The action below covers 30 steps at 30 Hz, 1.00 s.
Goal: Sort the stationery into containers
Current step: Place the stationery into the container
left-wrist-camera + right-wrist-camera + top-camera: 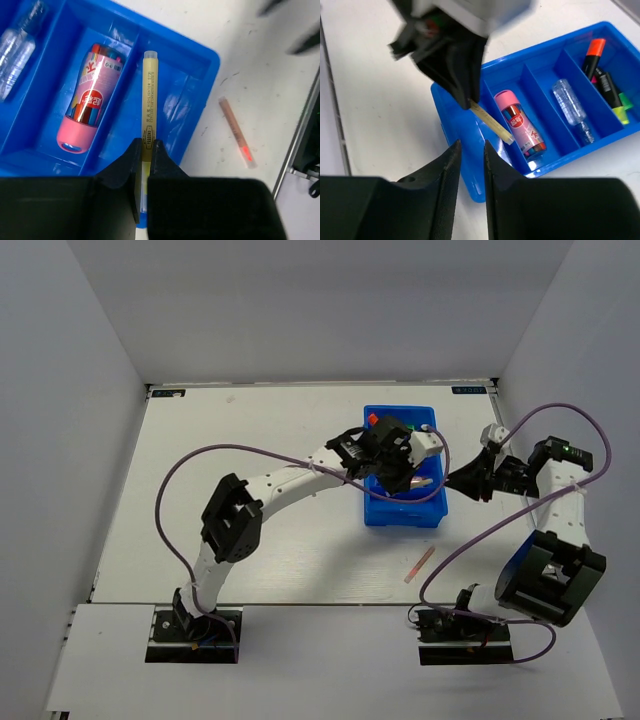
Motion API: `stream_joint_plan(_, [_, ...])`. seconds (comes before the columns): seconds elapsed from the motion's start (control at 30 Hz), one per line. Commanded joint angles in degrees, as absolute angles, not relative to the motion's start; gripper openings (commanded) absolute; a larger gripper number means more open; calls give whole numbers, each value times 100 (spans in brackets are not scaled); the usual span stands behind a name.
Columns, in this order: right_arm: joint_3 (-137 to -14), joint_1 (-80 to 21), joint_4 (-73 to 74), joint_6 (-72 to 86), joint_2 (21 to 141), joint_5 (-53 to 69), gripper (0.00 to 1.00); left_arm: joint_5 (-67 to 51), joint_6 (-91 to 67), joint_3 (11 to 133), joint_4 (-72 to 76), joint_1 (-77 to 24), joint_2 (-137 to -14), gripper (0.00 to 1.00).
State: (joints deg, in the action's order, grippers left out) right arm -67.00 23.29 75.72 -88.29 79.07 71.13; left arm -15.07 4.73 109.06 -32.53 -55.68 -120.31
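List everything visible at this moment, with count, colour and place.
tray: one, bright blue, right-centre of table
highlighters: several, black with coloured caps, one end compartment
clear pen: one, transparent, next compartment
marker: one, pink and silver, compartment after that
yellow pen: one, at the other end compartment
pink pen: one, on table near tray
table: one, white
left gripper: shut on yellow pen
right gripper: open, empty, beside tray

The thin yellow pen (149, 95) loses its lower end between the black fingers (122, 165) of the left gripper (145, 146). The clear plastic pen (17, 45) is cut off at the upper-left edge. The dark blurred shapes (295, 25) at top right are perhaps the other arm.
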Motion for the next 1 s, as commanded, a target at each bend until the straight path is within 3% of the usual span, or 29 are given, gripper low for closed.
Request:
stream_joint_plan(0.0, [-6531,2364,9457,-9957,7603,7040,29,-1986,730,11250,-3595,-5397,-12155,1])
stream_joint_plan(0.23, [-6495,2364,9448,-10257,7515,6899,30,-2118,615,11215,-3454,-5150,-12401,11])
stream_joint_plan(0.3, [-6504,2364,9448,-10257,7515,6873,30,-2136,571,11241,-3437,-5124,-12463,17])
stream_joint_plan(0.4, [-6513,2364,9457,-10265,7506,6847,37,-2188,536,11268,-3472,-5107,-12489,37])
stream_joint_plan(0.47, [-6521,2373,9448,-10239,7506,6838,55,-2189,536,11276,-3489,-5115,-12498,47])
stream_joint_plan(0.53, [-6548,2355,9448,-10213,7515,6812,91,-2223,528,11233,-3498,-5115,-12445,49])
stream_joint_plan(0.6, [-6565,2364,9413,-10126,7506,6759,91,-2267,501,11206,-3490,-5124,-12393,50])
stream_joint_plan(0.67, [-6609,2364,9439,-10230,7506,6724,91,-2294,422,11171,-3446,-5124,-12297,45])
stream_joint_plan(0.7, [-6601,2347,9457,-10474,7497,6706,91,-2285,344,11119,-3419,-5124,-12261,38])
stream_joint_plan(0.8, [-6294,2233,9483,-11867,7401,6513,88,-2128,-147,10934,-3156,-5089,-11910,0])
stream_joint_plan(0.9, [-5732,2119,9483,-14013,7356,5706,79,-1568,-675,10241,-2814,-5019,-11164,0])
stream_joint_plan(0.93, [-5713,1970,9483,-14723,7565,5260,70,-1460,-781,10039,-2612,-5001,-10492,13])
stream_joint_plan(0.97, [-5843,1917,9475,-14756,7637,5186,54,-1311,-1008,9489,-2471,-4923,-10242,29])
